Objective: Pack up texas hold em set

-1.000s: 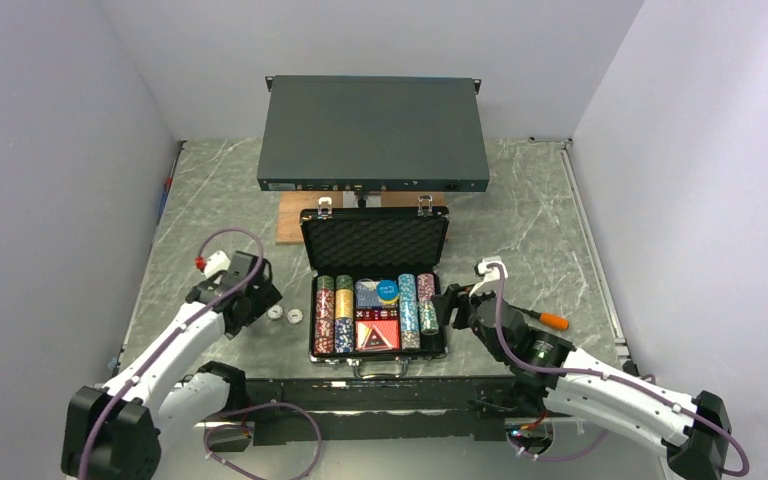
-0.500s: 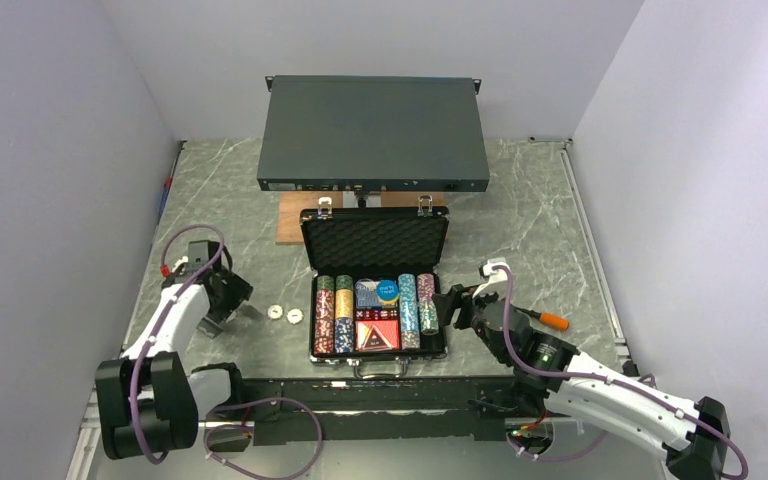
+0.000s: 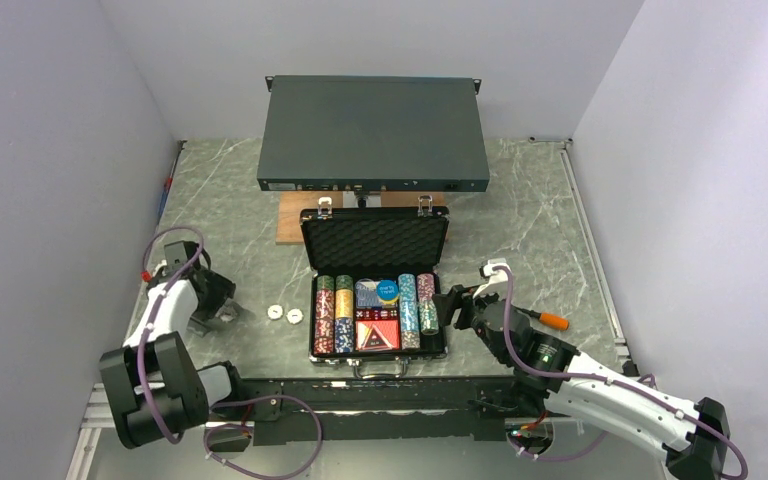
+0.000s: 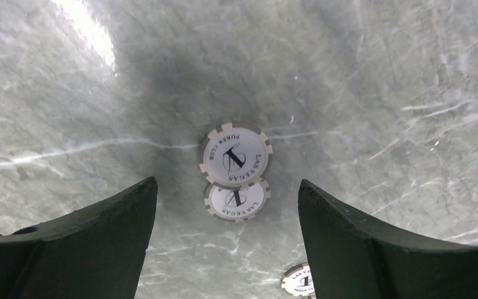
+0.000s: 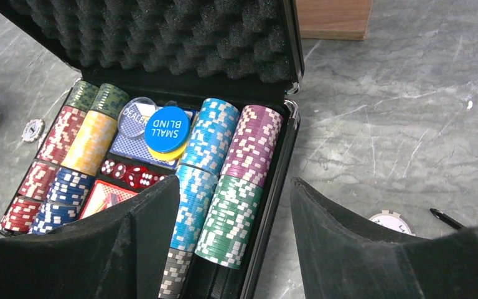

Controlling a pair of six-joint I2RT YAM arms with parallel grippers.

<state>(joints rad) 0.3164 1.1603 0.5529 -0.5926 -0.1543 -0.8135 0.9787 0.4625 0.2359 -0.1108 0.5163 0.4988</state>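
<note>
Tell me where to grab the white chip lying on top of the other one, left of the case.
Take the top chip by its rim from straight above, one finger at each side edge. It lies almost flat on the table, so nothing can slip under from the side; only its near edge rests on the lower chip. The open left gripper is nearer.

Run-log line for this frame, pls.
left pincer: open, over loose white poker chips on table | right pincer: open, empty, at right chip rows | briefcase: lid open
</note>
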